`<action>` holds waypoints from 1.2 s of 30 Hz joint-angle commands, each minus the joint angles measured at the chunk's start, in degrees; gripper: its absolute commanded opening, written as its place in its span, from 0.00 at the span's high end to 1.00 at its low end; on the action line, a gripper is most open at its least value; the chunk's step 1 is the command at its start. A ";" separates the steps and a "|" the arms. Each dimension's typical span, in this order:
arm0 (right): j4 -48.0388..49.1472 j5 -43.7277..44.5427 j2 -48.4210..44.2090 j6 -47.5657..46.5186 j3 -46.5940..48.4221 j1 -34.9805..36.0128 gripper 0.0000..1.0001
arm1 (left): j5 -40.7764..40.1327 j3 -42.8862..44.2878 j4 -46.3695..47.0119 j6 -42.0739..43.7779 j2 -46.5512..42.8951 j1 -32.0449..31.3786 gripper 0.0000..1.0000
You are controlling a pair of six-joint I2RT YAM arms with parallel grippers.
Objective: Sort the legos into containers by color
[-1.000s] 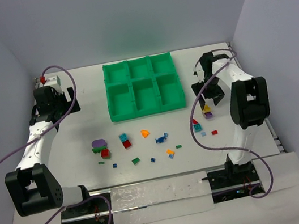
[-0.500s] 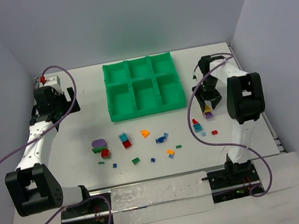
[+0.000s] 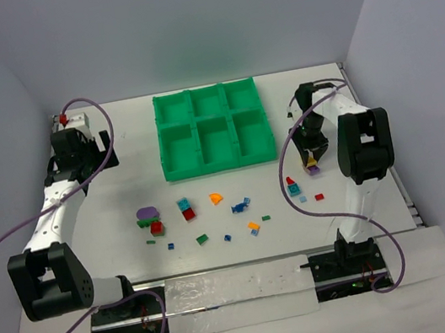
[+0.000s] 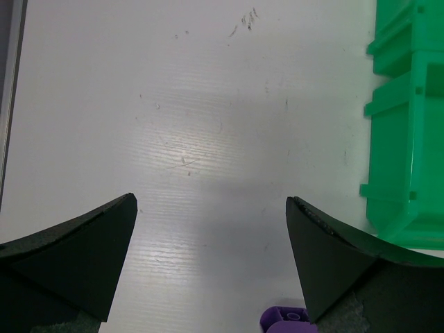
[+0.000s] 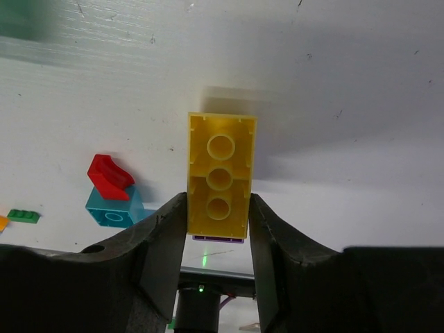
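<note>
My right gripper is shut on a yellow brick, with one finger on each long side. The brick's hollow underside faces the wrist camera, and a purple plate shows just behind it. In the top view the yellow brick is right of the green six-compartment tray, next to a purple brick. My left gripper is open and empty at the far left. In its wrist view a purple brick lies by the right finger.
Loose bricks lie in front of the tray: purple, red, teal on red, orange, blue, green. A red piece sits on a teal brick left of my right gripper. The tray's edge is at the right of the left wrist view.
My right gripper has closed on the yellow brick. The left arm has not moved.
</note>
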 commanded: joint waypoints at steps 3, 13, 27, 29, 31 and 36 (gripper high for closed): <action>-1.20 -0.73 0.19 -0.15 1.42 -0.38 0.58 | -0.60 0.38 1.82 0.63 0.65 -0.24 0.01; -1.31 -8.89 -5.40 -1.36 5.11 -3.55 1.00 | 5.60 0.30 1.86 2.62 -1.05 -0.24 0.01; 19.84 -44.70 -30.96 2.75 -2.25 -6.54 1.00 | 44.65 -0.22 3.34 1.37 -9.11 -0.06 0.01; 24.79 -49.69 -32.91 5.33 -3.90 -6.04 1.00 | 54.33 -0.63 3.47 1.37 -8.93 -0.06 0.01; 33.66 -54.26 -34.96 10.47 -5.58 -3.87 1.00 | 64.77 -2.94 10.29 -6.39 -8.83 -0.23 0.01; 42.89 -58.61 -34.99 20.81 -6.27 3.30 1.00 | 65.58 -6.31 25.62 -17.93 -11.02 -2.14 0.01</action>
